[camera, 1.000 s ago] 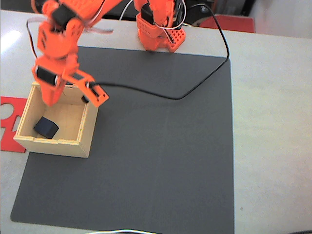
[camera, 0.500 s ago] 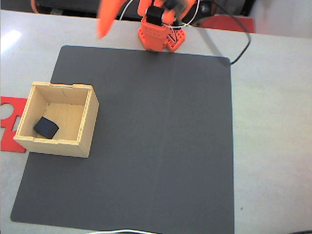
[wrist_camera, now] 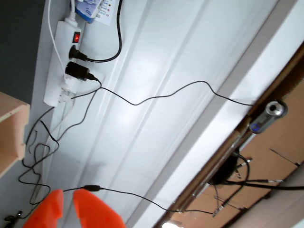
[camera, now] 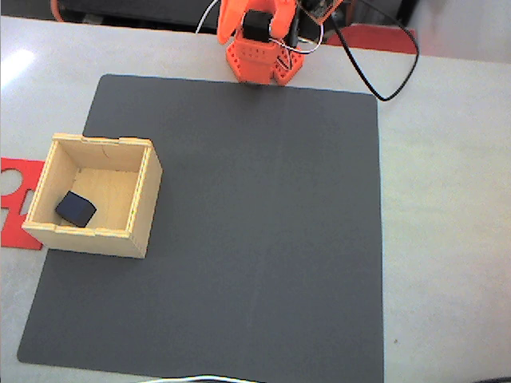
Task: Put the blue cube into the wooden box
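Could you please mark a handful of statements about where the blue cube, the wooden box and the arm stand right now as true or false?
1. The blue cube lies inside the wooden box. True.
2. The wooden box stands in the middle of the dark mat. False: in the fixed view it stands at the mat's left edge.
3. A flat red cut-out piece lies to the left of the box. True.
4. The arm reaches over the box. False: in the fixed view it is folded up at its orange base, at the mat's far edge.
5. The gripper is clamped on the cube. False: in the wrist view its orange fingertips hold nothing and a narrow gap parts them.
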You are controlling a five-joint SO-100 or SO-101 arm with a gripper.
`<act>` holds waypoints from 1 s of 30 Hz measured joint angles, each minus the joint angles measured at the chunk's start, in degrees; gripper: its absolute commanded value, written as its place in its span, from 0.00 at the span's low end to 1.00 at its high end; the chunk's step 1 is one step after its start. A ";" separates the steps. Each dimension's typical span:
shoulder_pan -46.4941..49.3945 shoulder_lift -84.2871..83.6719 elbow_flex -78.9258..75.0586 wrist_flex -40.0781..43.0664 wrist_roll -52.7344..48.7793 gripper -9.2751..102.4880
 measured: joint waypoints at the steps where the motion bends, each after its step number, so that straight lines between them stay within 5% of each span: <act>1: -0.53 0.00 1.58 0.00 0.35 0.08; 14: -5.45 0.09 36.56 -9.32 5.36 0.08; 30: -5.10 0.09 41.84 -9.49 12.48 0.08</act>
